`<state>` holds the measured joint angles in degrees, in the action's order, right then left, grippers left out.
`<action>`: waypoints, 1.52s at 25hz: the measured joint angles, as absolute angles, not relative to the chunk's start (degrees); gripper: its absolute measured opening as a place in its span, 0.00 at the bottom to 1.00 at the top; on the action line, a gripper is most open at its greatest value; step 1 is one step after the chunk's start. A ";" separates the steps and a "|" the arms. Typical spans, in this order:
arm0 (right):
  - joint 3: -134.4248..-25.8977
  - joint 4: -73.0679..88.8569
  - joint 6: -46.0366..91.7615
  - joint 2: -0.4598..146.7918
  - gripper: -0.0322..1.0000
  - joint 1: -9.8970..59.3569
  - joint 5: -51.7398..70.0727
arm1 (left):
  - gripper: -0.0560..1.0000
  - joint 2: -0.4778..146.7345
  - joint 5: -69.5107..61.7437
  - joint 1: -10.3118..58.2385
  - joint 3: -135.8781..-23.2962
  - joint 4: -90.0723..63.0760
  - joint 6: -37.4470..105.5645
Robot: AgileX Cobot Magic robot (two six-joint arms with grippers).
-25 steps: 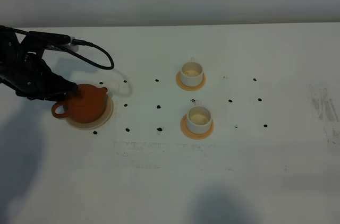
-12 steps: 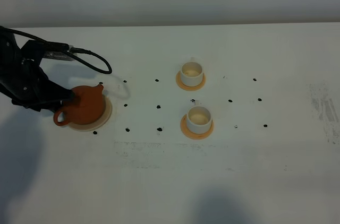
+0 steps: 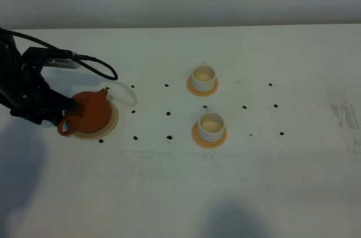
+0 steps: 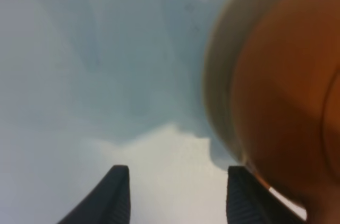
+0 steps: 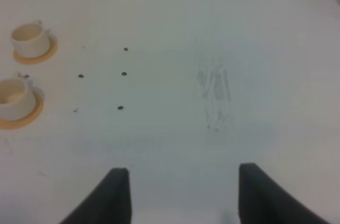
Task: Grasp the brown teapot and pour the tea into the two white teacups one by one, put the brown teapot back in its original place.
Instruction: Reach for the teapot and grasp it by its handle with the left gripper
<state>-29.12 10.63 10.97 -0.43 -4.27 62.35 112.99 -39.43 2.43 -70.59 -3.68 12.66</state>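
Seemingly left hand (image 4: 178, 203) beside teapot (image 3: 90, 112); cable (image 3: 98, 63) behind.

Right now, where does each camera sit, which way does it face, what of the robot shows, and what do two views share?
Exterior high: overhead, facing down at the white table; black left arm beside the squat reddish-brown clay teapot.
Left wrist: close over the table, facing the blurred teapot; open left gripper shows.
Right wrist: facing across the table; open right gripper shows.
Shared: exterior and right wrist both show the two small white cylindrical teacups.
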 joint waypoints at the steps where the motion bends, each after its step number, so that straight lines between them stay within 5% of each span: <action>1: -29.12 10.63 10.97 -0.43 0.46 -4.27 62.35 | 0.47 112.73 -39.64 2.43 -70.59 -3.68 12.66; 22: -29.12 10.63 10.97 -0.43 0.46 -4.27 62.35 | 0.47 104.57 -48.18 2.23 -70.54 0.95 15.12; 38: -29.12 10.63 10.97 -0.43 0.46 -4.27 62.35 | 0.47 100.29 -54.00 2.48 -70.54 -9.58 36.92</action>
